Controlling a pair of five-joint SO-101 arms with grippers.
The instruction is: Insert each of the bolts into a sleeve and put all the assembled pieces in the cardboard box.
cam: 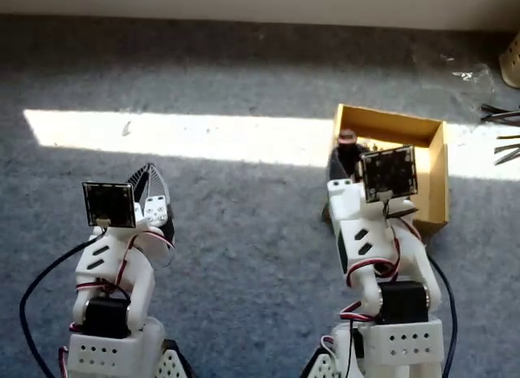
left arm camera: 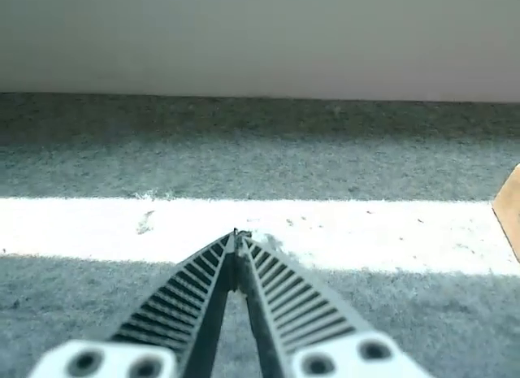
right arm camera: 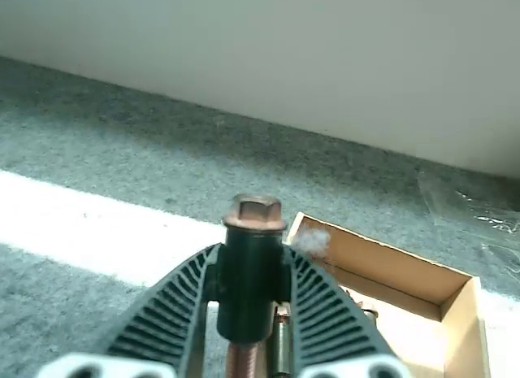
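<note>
Because the right claw (right arm camera: 250,260) grips the sleeve (right arm camera: 246,293) (bolt (right arm camera: 255,211) through it, head up) at the box's (right arm camera: 388,262) left wall rather than well over its floor, letting go now could, I judge, land the piece on the rim and tip it out onto the table (cam: 244,248). Other pieces (right arm camera: 281,337) lying in the box could also deflect it. The right arm is extended forward, claw tilted down towards the box's left corner. The left arm sits folded back, its claw (left arm camera: 236,241) closed on nothing — tips touching — aimed low over the table toward the sunlit strip (left arm camera: 390,236), well apart from the box.
</note>
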